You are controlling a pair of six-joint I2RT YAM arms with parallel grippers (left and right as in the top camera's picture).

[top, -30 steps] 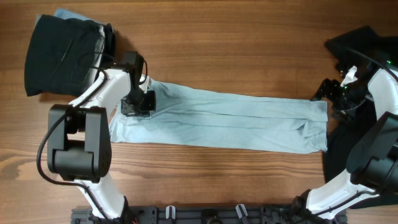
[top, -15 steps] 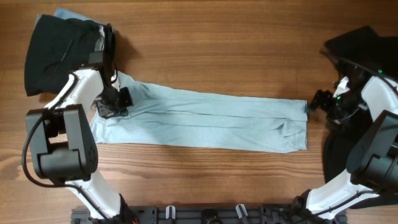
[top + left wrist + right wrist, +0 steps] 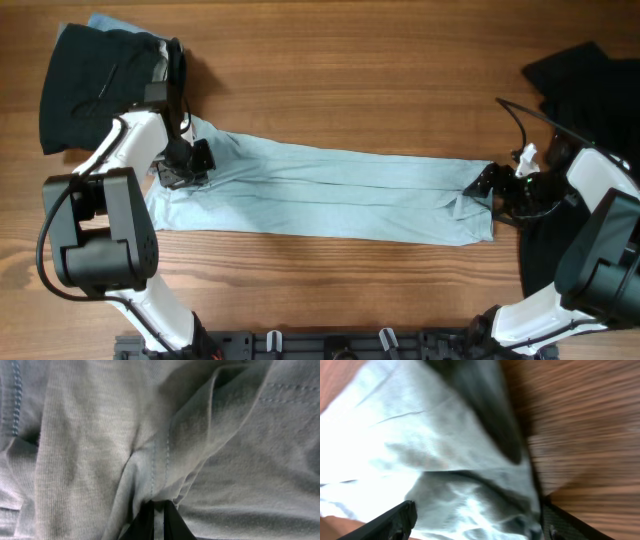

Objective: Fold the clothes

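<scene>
Pale-blue knit fills the left wrist view: the left gripper (image 3: 157,519) has its two dark fingertips (image 3: 145,525) drawn nearly together, with a stitched fold of the T-shirt (image 3: 200,435) pinched in the narrow gap between them. Overhead, the left gripper (image 3: 186,170) sits on the shirt's left end, near the table's left edge, with fabric bunched and creased around it. The right gripper (image 3: 487,186) is spread wide. In the blurred right wrist view, one finger (image 3: 395,520) lies low on the left and the other low on the right, straddling a rumpled corner of the shirt without closing on it; I cannot tell whether they touch the cloth. The T-shirt (image 3: 330,195) lies flat as a long narrow band across the middle of the wooden table (image 3: 350,70), running from the left gripper to the right gripper. Lengthwise creases run along it, and its right end is wrinkled. A black garment stack (image 3: 100,85) sits at the far left corner, just beside the shirt's left end, with a pale-blue layer showing under its far edge. Another black garment (image 3: 575,70) is heaped at the far right corner, and more dark cloth runs down the right edge beneath the right arm.
</scene>
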